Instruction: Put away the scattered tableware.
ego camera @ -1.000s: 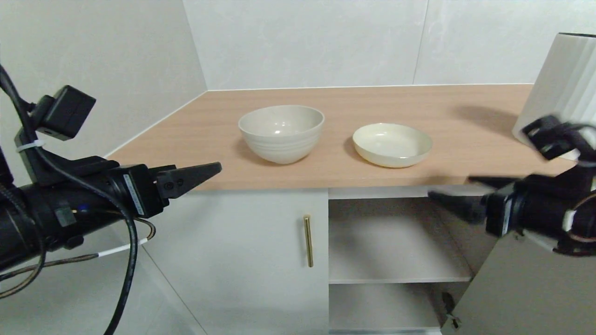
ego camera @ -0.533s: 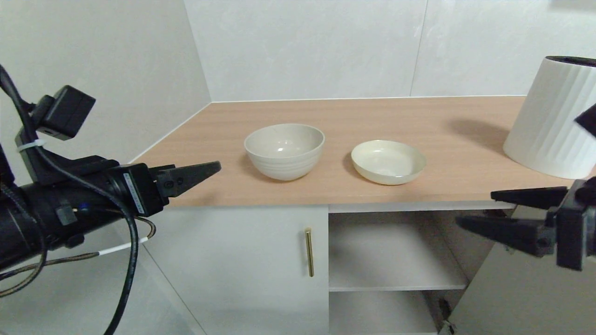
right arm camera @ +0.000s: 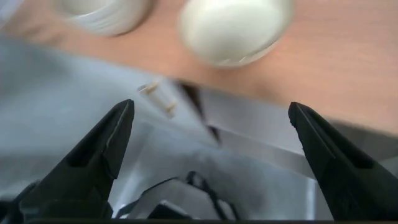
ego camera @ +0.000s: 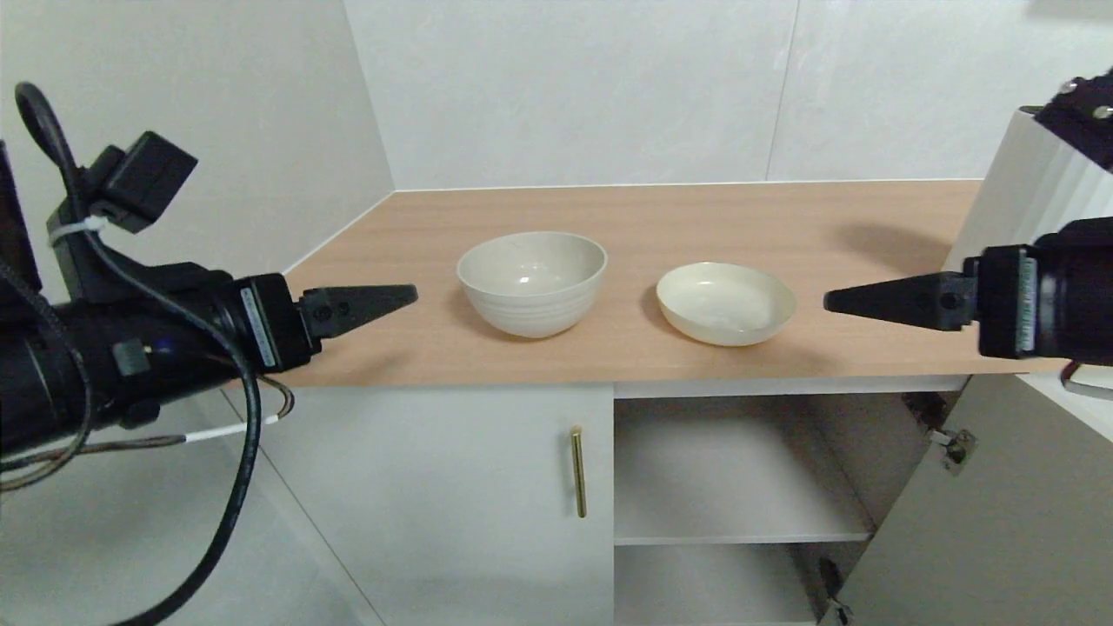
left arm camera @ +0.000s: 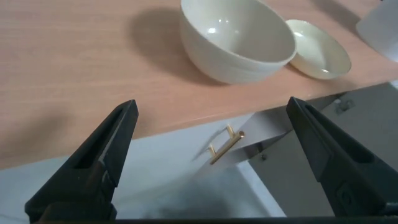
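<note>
On the wooden counter [ego camera: 643, 209] stand a deep pale bowl [ego camera: 532, 281] and, to its right, a shallow cream bowl [ego camera: 725, 302]. My left gripper [ego camera: 409, 296] hovers at counter height off the front left corner, open and holding nothing; its wrist view has the deep bowl [left arm camera: 239, 40] and shallow bowl [left arm camera: 320, 50] ahead of the gripper [left arm camera: 212, 104]. My right gripper [ego camera: 830, 302] hangs just right of the shallow bowl, apart from it. Its wrist view shows the gripper [right arm camera: 210, 106] open and empty, with the shallow bowl [right arm camera: 233, 28] beyond.
Below the counter, the right cabinet door [ego camera: 983, 513] stands open on bare shelves [ego camera: 739, 513]. The left door is closed, with a brass handle [ego camera: 575, 472]. A tall white ribbed container [ego camera: 1035, 191] sits at the counter's right end. Walls close the back and left.
My right gripper rose from in front of the open cabinet to counter height and turned side-on. My left gripper lifted slightly. The head camera shifted early on; the bowls stayed put.
</note>
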### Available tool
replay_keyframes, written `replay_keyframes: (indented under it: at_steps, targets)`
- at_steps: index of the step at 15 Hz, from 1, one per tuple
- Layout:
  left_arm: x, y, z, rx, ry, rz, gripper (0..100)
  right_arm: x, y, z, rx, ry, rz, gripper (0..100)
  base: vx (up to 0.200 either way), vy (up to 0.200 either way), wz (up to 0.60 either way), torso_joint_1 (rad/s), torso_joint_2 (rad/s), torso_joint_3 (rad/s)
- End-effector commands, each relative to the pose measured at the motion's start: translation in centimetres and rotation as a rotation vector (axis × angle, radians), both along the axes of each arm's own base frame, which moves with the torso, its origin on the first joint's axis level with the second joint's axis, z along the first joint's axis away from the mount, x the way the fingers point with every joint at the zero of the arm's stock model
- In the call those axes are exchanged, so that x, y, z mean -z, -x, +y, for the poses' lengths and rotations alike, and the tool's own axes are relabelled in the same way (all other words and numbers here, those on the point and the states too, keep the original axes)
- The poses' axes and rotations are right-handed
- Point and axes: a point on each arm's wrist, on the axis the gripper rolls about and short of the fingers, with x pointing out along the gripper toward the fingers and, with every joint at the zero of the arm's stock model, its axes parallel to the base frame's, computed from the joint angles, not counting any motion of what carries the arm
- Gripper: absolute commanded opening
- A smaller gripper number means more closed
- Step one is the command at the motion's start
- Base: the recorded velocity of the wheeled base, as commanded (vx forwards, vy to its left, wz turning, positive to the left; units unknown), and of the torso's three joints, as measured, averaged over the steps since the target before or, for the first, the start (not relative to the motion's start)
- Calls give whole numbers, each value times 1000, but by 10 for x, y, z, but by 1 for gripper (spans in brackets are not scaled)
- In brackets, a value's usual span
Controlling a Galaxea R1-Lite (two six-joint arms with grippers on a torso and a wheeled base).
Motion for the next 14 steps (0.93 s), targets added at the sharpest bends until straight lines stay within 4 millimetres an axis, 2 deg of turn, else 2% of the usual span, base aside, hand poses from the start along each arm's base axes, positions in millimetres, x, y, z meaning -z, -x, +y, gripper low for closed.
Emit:
replay_keyframes:
  at_steps: [1, 4, 5, 6, 10, 11, 14]
  targets:
    - [-16, -31, -10, -21, 30, 47, 100, 8, -50, 18, 77, 41, 43, 100, 0, 0, 0, 0, 0, 0]
    - [-28, -49, -16, -66, 50, 149, 100, 4, -72, 18, 130, 37, 32, 100, 0, 0, 0, 0, 0, 0]
    - [-20, -50, -19, -78, 24, 244, 100, 12, -77, 19, 155, 43, 59, 100, 0, 0, 0, 0, 0, 0]
    - [-15, -56, -26, -72, 22, 261, 100, 19, -85, 18, 174, 54, 77, 100, 0, 0, 0, 0, 0, 0]
    - [-33, -69, -34, -114, 139, 235, 100, 19, -88, 19, 198, 43, 42, 100, 0, 0, 0, 0, 0, 0]
    - [-33, -75, -36, -138, 134, 232, 100, 20, -90, 19, 222, 44, 25, 100, 0, 0, 0, 0, 0, 0]
    - [-13, -94, -48, -232, 67, 255, 100, 27, -94, 20, 275, 55, -14, 100, 0, 0, 0, 0, 0, 0]
